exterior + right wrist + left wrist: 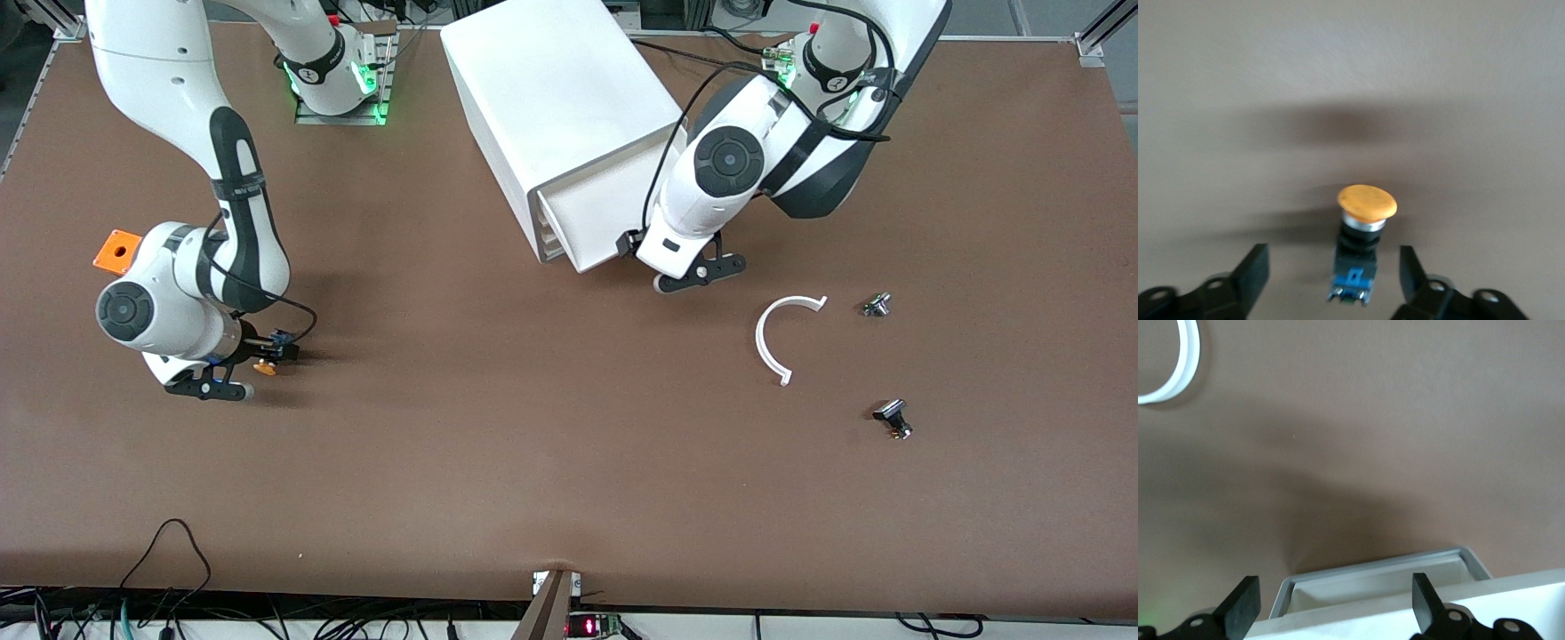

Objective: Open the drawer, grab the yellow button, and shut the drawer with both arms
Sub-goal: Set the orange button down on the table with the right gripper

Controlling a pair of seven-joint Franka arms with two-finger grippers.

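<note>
The button (265, 365) has a round orange cap and a black and blue body. It rests on the brown table toward the right arm's end. My right gripper (249, 369) is open around the button (1361, 230), with a gap on each side of the body between its fingers (1253, 275). The white cabinet (560, 107) stands at the table's middle, and its drawer (591, 218) is pulled partly out. My left gripper (701, 274) is open just over the drawer's front edge (1371, 577), with its fingers (1243, 605) spread wide and nothing held.
An orange square box with a hole (117, 251) lies beside the right arm. A white curved strip (775, 342) lies toward the left arm's end, also in the left wrist view (1179, 367). Two small silver-and-black pieces (877, 305) (893, 420) lie near it.
</note>
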